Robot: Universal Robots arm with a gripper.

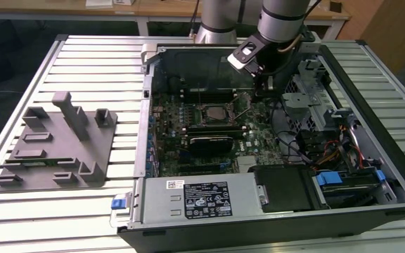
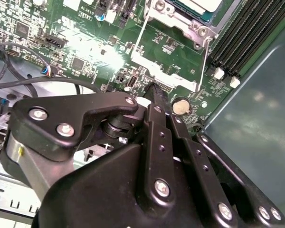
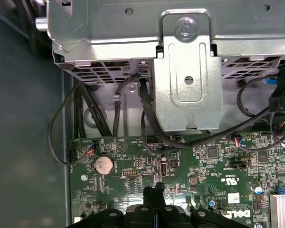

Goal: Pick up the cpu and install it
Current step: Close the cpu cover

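The small flat square cpu with the silvery-grey metal top [image 1: 214,113] is lying in its socket on the green motherboard [image 1: 171,137]. The motherboard is sitting inside the open black computer case [image 1: 399,179] on the slatted silver metal desk [image 1: 27,74]. In the second wrist view the cpu [image 2: 199,4] is sitting inside the socket's metal bracket.

The black pincer [image 1: 262,88] is reaching down into the case, apart from the cpu and towards the exterior view's right of it. In the second wrist view the pincer [image 2: 154,91] is showing its fingers pressed together with nothing between them. It is hanging over the board near a round silver coin battery [image 2: 180,105].

A grey plastic fixture tray with upright posts [image 1: 55,153] is resting on the desk, to the exterior view's left of the case.
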